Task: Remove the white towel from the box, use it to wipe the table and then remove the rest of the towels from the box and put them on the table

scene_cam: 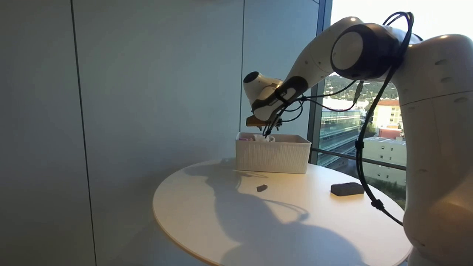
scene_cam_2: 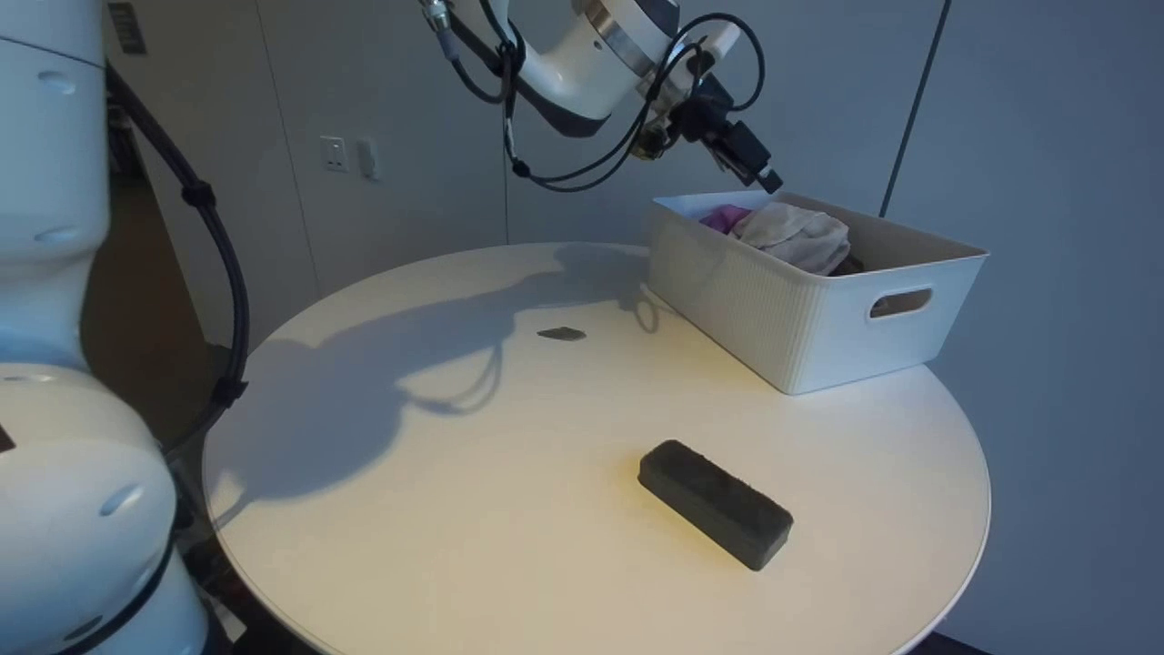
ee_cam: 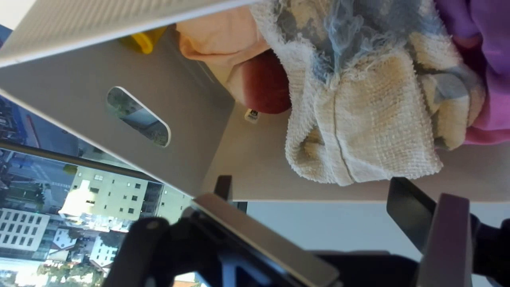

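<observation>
Wrist view: the pincer [ee_cam: 313, 193] stands spread wide near the white towel [ee_cam: 376, 115], which lies in the box [ee_cam: 191, 119].

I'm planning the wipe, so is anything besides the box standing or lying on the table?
Yes: in both exterior views, a black block and a small dark piece lie on the table.

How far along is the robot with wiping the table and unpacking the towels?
Done: nothing visible; the white towel is in the box. In hand: apparently the first grab; the open gripper hovers near the towel, holding nothing. Left: lifting it out, wiping the table, then unpacking the purple cloth beside it and any others.
</observation>
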### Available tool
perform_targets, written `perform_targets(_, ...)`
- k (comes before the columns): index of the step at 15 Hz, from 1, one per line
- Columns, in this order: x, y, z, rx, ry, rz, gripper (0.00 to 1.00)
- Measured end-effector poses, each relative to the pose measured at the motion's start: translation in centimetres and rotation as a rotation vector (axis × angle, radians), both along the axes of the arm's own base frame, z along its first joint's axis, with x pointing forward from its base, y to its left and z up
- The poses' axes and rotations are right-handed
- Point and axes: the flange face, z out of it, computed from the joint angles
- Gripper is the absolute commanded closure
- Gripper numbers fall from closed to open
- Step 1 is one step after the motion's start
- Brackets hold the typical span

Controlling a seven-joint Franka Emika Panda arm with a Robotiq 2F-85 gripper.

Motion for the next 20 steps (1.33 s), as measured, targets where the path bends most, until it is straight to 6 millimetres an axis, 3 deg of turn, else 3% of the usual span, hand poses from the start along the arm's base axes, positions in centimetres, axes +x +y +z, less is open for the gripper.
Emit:
perform_targets(10,0.7,-0.4,-0.7,0.005,0.002,-0.016,0.00)
perform_targets(16,2.7,-4.8,3.8,0.021,-0.091,-0.081,0.00)
perform_targets(20,4.6,-7.5,3.6,0.234,-0.070,0.005,0.00)
